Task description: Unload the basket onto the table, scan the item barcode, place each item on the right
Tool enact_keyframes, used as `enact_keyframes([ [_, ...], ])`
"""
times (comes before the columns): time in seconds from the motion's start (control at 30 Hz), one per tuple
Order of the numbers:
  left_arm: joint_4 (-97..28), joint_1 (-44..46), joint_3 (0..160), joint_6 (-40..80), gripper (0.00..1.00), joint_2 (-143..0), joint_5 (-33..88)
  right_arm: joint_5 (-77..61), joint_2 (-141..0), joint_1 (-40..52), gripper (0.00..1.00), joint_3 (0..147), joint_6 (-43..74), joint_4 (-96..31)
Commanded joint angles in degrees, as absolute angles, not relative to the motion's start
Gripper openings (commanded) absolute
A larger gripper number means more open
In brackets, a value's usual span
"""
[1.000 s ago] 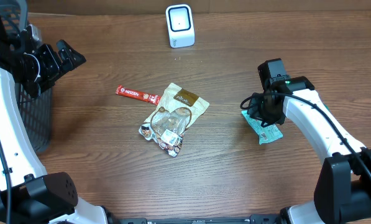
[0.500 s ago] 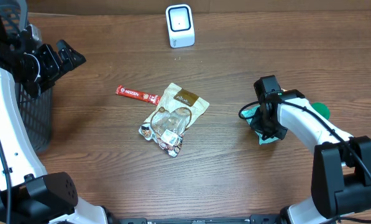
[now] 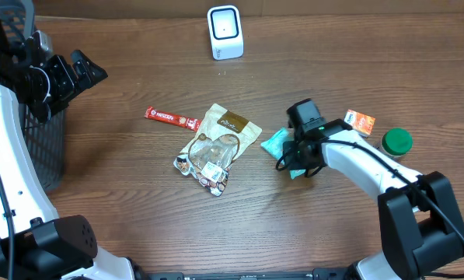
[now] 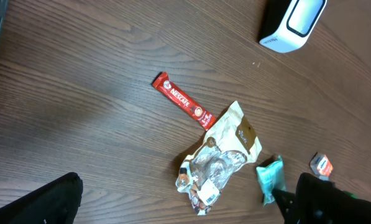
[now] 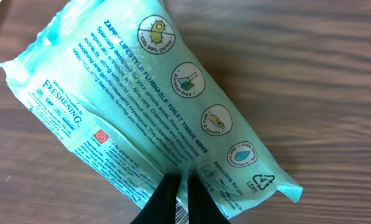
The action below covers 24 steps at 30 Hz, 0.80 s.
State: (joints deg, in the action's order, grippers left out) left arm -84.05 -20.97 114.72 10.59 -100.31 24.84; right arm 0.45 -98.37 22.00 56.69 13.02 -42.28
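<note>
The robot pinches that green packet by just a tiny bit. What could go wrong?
The right gripper holds the wipes packet only by a thin fold near its edge, so the soft packet might slip out or sag. The scanner sits far across the table, so that is a long carry. The snack bag lies close by and could get bumped on the way.

A mock shop checkout is suggested: a white scanner (image 3: 225, 32) is set on a wooden desk (image 3: 138, 210), packaged goods are laid out (coffee stick (image 3: 172, 118), snack pouch (image 3: 220, 144), wipes pack (image 3: 275, 141)), and a mesh basket (image 3: 49, 148) is placed at the left edge.
</note>
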Motion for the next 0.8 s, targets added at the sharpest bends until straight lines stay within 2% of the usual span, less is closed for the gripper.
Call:
enact_keyframes([
  [0.0, -84.0, -20.6, 114.6, 10.9, 1.0, -100.4, 24.9, 0.3, -98.7, 22.8, 0.09, 59.1, 14.0, -44.8],
  [0.23, -84.0, -20.6, 114.6, 11.0, 1.0, -100.4, 24.9, 0.0, -96.4, 22.0, 0.14, 68.8, 25.3, -55.0],
  [0.43, -84.0, -20.6, 114.6, 11.0, 1.0, -100.4, 24.9, -2.3, -96.4, 22.1, 0.1, 67.0, 41.1, -59.0],
  [0.53, -84.0, -20.6, 114.6, 11.0, 0.99, -100.4, 24.9, -4.2, -96.4, 22.1, 0.1, 64.4, 46.7, -59.1],
  [0.77, -84.0, -20.6, 114.6, 10.9, 1.0, -100.4, 24.9, -14.7, -96.5, 22.2, 0.08, 56.6, 48.0, -51.2],
])
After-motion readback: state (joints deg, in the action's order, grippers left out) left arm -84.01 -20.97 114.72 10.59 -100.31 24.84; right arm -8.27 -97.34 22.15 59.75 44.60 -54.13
